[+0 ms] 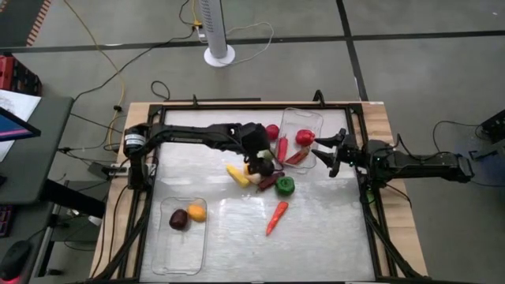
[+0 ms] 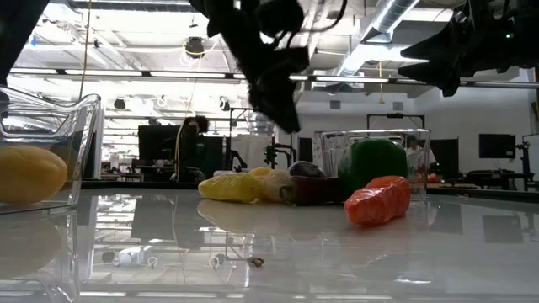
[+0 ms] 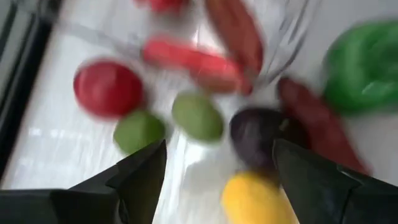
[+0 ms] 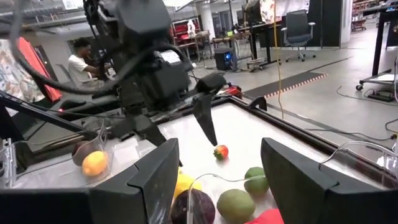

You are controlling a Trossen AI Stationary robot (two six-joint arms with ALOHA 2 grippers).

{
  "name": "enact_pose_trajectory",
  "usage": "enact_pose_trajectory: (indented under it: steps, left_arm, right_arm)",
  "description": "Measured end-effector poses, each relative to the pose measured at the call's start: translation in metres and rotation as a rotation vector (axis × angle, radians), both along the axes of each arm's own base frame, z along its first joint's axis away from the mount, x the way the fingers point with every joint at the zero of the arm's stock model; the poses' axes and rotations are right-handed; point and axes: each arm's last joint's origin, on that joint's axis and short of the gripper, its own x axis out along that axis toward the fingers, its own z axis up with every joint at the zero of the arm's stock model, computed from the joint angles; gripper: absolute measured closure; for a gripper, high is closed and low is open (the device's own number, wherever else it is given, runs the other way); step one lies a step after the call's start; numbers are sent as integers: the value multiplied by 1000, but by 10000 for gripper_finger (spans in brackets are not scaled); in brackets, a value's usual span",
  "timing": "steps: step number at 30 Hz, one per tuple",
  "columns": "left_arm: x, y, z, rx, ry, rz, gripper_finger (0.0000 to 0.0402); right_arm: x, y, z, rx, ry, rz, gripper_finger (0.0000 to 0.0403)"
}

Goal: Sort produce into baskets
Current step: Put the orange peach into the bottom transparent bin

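Landmark: the far clear basket [image 1: 316, 118], against the table's back edge; everything below is placed from it
Left gripper [image 1: 256, 158]: hangs over the loose pile just beside the far clear basket's near left corner; fingers [image 3: 144, 171] spread apart, nothing between them
Target below it: two green pieces [image 3: 197, 116] and a dark purple piece [image 3: 255, 127] lie straight ahead under the gap; a yellow piece [image 1: 237, 174] sits nearest
Right gripper [image 1: 330, 152]: at the far clear basket's right side; fingers apart, empty; farther from the pile than the left
Carrot [image 1: 277, 217]: well clear of the far clear basket, long axis slanting toward it
Near clear basket [image 1: 170, 256]: holds a dark purple piece and an orange one
Writing: none readable
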Motion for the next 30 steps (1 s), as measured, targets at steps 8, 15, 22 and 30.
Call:
enact_pose_trajectory:
  steps: [8, 15, 22, 30]
  left_arm:
    - [-28, 40, -27, -65, 119, 174, 134]
    - [-52, 67, -53, -125, 171, 332, 135]
    - [-63, 73, -67, -154, 198, 399, 135]
    - [-66, 72, -74, -126, 243, 405, 135]
  right_arm:
    - [0, 0, 1, 7, -7, 0, 147]
    - [0, 0, 1, 7, -7, 2, 147]
    - [0, 0, 1, 7, -8, 2, 147]
    - [0, 0, 1, 8, -12, 2, 147]
